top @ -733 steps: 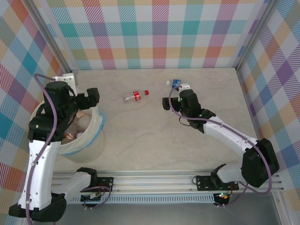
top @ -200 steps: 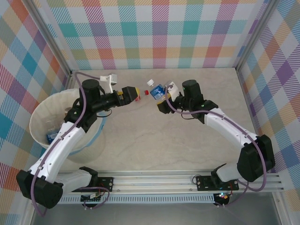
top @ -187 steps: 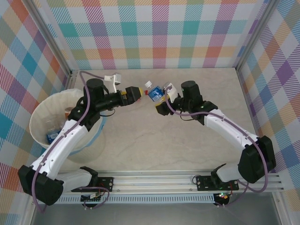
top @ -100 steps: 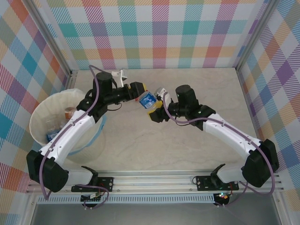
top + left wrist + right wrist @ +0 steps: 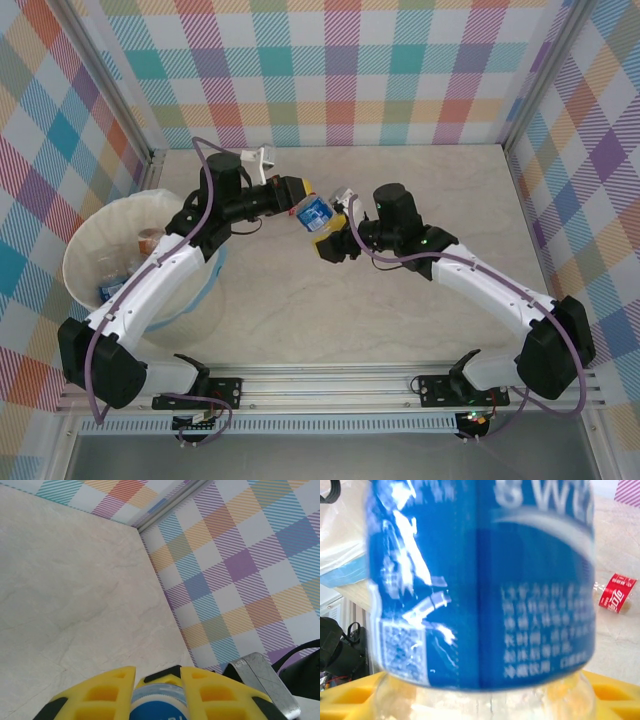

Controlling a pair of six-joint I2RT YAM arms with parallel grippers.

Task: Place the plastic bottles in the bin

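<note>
Now, handover stock
Bin [image 5: 82,238]: far left of the table [image 5: 300,320], under my left arm; the binned bottles [image 5: 112,290] lie at its bottom
Left claw [image 5: 300,198]: a second ago it stood wide and short of the load; now it is clamped hard on one end of the blue-labelled bottle [image 5: 316,212]
Blue-labelled bottle: carried in from the far side to mid-table, up in the air between my two claws, well apart from the bin
Right claw [image 5: 332,224]: the bottle sits between its yellow fingers in the right wrist view; I cannot tell whether it grips or has let go
Red-labelled bottle [image 5: 615,592]: lying loose on the table, not yet collected
Meaning: I judge the pass is half made; once the right side frees it, my left arm can swing the bottle back over the bin
</note>
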